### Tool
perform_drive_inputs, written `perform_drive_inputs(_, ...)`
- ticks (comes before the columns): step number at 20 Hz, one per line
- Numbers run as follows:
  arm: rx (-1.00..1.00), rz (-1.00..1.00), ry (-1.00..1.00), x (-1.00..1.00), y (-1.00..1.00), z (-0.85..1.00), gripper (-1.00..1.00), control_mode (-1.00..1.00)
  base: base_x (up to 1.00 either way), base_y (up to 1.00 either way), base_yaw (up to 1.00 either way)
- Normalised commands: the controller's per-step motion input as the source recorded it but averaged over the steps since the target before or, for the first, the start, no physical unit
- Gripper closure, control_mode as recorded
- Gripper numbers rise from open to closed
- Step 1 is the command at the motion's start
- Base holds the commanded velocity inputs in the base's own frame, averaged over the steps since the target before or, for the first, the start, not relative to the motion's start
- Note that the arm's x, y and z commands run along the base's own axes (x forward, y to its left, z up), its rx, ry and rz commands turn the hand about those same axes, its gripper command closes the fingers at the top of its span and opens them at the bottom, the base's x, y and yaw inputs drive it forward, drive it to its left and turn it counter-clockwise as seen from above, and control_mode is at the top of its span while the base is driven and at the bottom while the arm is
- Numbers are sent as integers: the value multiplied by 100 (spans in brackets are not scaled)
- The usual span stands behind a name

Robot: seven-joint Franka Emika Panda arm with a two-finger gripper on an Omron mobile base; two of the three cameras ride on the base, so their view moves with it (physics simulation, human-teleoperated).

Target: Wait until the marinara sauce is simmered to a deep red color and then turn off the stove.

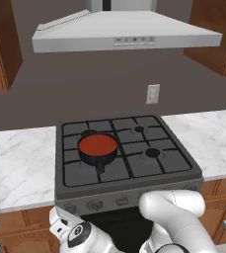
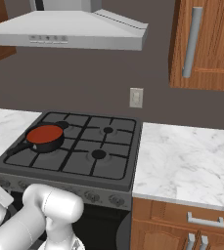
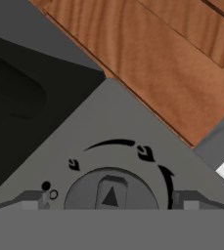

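The marinara sauce (image 1: 98, 144) (image 2: 45, 133) is a flat red disc with an orange tinge. It fills a small black pan (image 1: 100, 159) (image 2: 48, 145) on the front left burner of the stove (image 1: 149, 174) (image 2: 84, 163). A row of round knobs (image 1: 94, 204) (image 2: 116, 199) runs along the stove's front panel. My gripper (image 3: 109, 200) is down in front of that panel at its left end. It is open, and a grey knob (image 3: 111, 188) with a pointer mark sits between the two finger tips. No contact with the knob shows.
A grey range hood (image 1: 124, 34) hangs above the stove. White marble counter (image 1: 16, 168) (image 2: 191, 156) flanks it on both sides, and a wall outlet (image 1: 153, 94) is behind it. Wooden cabinet fronts (image 3: 157, 58) and the dark oven door (image 3: 15, 97) lie close to the hand.
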Motion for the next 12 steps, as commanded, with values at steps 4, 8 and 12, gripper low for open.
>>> perform_drive_inputs(4,0,0,0,0,0,0,-100,-100,0,0,0)
perform_drive_inputs(8,0,0,0,0,0,0,-100,-100,0,0,0)
perform_drive_inputs(12,0,0,0,0,0,0,-100,-100,0,0,0)
